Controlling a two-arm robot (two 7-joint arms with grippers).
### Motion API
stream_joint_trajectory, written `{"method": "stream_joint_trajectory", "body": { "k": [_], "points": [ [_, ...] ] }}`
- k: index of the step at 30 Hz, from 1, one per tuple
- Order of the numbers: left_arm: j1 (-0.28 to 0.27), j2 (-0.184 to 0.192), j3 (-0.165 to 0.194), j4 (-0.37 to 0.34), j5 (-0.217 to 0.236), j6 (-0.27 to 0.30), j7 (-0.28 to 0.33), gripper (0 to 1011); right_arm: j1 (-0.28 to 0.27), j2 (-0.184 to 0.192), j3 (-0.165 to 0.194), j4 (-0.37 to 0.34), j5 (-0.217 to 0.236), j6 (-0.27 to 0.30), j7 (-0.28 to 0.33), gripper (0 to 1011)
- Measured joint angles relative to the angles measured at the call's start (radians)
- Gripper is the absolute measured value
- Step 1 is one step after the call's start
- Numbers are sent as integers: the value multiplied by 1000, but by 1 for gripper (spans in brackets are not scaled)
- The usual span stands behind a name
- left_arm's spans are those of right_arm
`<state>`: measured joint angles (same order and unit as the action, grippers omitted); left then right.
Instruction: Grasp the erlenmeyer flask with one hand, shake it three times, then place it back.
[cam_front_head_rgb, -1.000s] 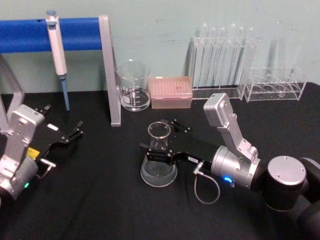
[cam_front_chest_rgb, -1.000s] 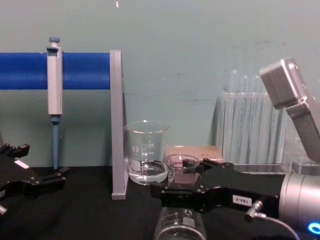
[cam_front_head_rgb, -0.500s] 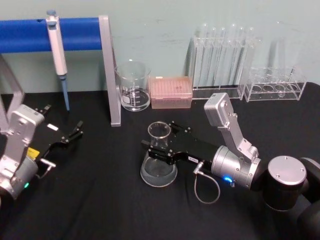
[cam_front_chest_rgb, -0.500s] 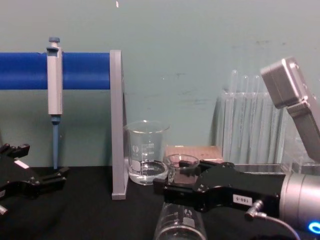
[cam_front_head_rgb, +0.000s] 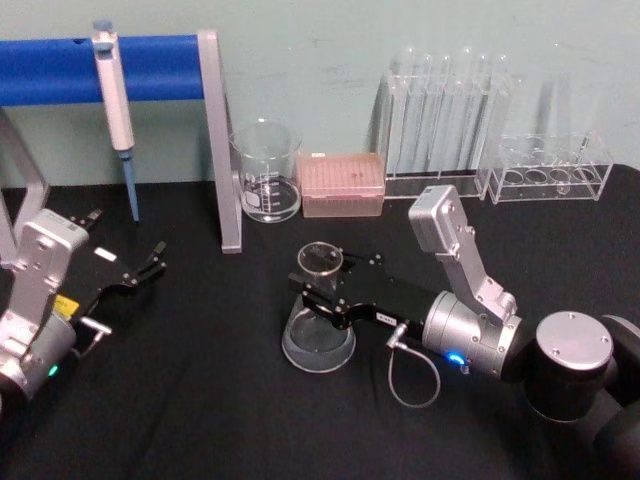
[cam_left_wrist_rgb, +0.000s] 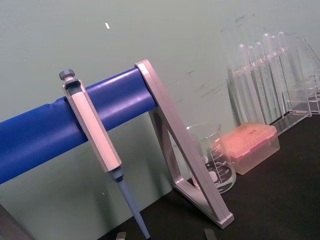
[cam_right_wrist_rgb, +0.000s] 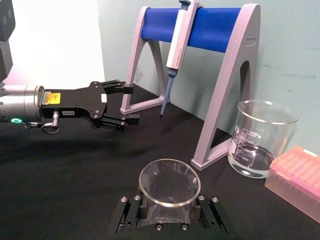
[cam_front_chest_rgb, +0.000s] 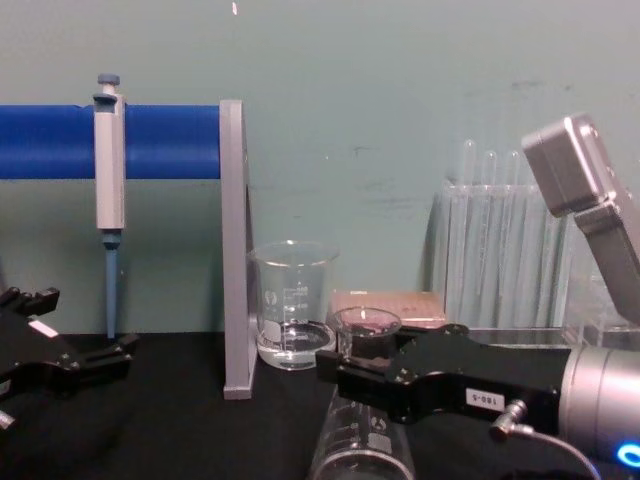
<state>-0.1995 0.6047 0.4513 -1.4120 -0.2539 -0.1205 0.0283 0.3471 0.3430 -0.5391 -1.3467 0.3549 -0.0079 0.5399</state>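
Note:
The erlenmeyer flask is clear glass and stands at the middle of the black table, also seen low in the chest view. My right gripper reaches in from the right and is shut on the flask's neck just below the rim. In the right wrist view its two black fingers press both sides of the neck of the flask. My left gripper rests at the left of the table, open and holding nothing, well apart from the flask.
A glass beaker with a little liquid stands behind the flask beside the grey-and-blue pipette stand, where a pipette hangs. A pink tip box and clear test tube racks line the back wall.
My right gripper has stayed in place and closed with the flask's neck in it; the flask's base stays about where it was. The left arm has not moved.

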Motion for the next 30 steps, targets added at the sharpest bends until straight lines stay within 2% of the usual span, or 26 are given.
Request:
{"method": "stream_joint_trajectory", "body": {
  "k": [7,15,30],
  "points": [
    [0,0,0,0,0,0,0,1001,0,0,0,0,1,0,0,449],
    [0,0,0,0,0,0,0,1001,-6,0,18,-18,11,-11,-6,449],
    [0,0,0,0,0,0,0,1001,-18,31,77,-158,53,2,-36,449]
  ]
}}
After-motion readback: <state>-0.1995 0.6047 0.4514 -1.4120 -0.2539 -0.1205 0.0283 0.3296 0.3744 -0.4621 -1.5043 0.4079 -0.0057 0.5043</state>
